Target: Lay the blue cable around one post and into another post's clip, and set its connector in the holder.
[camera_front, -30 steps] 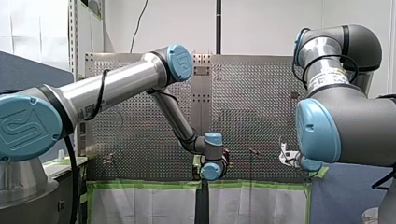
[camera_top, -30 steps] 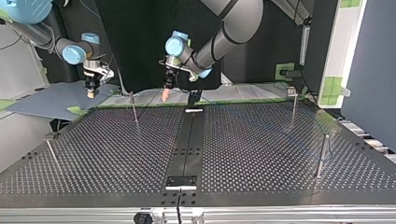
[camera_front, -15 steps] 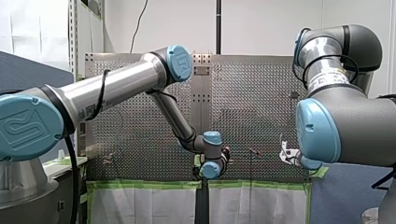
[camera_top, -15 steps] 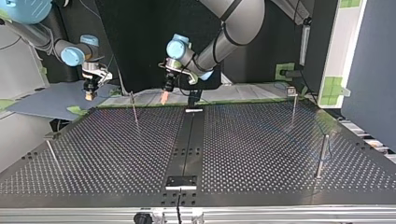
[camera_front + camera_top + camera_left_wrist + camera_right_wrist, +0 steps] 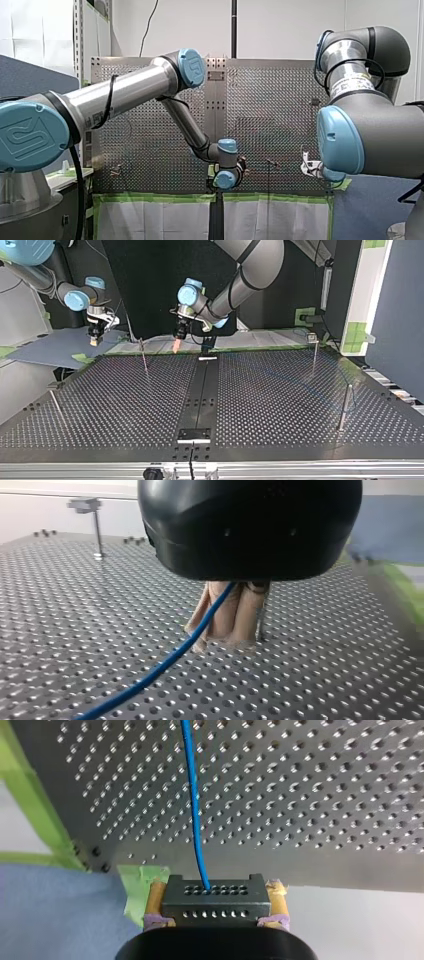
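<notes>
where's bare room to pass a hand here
Bare perforated table between the metal posts at the top view's left. Crowded at the far edge: my left gripper grips the blue cable, my right gripper its black connector.

Front and top cameras are facing each other across the shared table (image 5: 300,405) — wrist cameras riding close behind fingers (image 5: 242,615).

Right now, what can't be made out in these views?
Left wrist view: blur past the table edge beside left gripper.
Right wrist view: cable from the connector in right gripper cut off by the frame edge.
Top view: cable too thin to trace around any post.
Front view: both grippers partly hidden behind my arms.
</notes>
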`<action>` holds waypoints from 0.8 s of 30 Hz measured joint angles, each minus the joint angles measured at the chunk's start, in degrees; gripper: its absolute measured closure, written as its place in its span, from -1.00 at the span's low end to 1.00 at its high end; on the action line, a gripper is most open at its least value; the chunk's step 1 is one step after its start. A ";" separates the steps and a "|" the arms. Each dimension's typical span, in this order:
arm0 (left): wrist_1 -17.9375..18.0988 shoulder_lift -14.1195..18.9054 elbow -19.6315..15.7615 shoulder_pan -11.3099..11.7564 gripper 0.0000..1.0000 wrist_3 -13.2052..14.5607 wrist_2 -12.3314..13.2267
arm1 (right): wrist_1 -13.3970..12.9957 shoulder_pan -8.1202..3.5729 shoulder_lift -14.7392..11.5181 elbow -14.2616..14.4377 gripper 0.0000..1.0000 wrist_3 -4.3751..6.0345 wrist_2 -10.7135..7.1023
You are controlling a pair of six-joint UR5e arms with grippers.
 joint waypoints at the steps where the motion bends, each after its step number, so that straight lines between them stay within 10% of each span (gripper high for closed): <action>1: -0.55 0.00 0.00 0.01 0.99 0.56 -0.09 | 0.35 0.03 0.00 0.02 1.00 -0.33 0.44; 9: -5.56 0.00 -0.31 -0.34 0.99 5.15 -0.47 | 1.85 0.36 0.00 0.11 1.00 -1.94 3.69; 24: -6.98 0.00 -0.71 0.00 0.99 5.77 -0.50 | 1.00 0.40 3.16 0.07 1.00 -3.14 3.96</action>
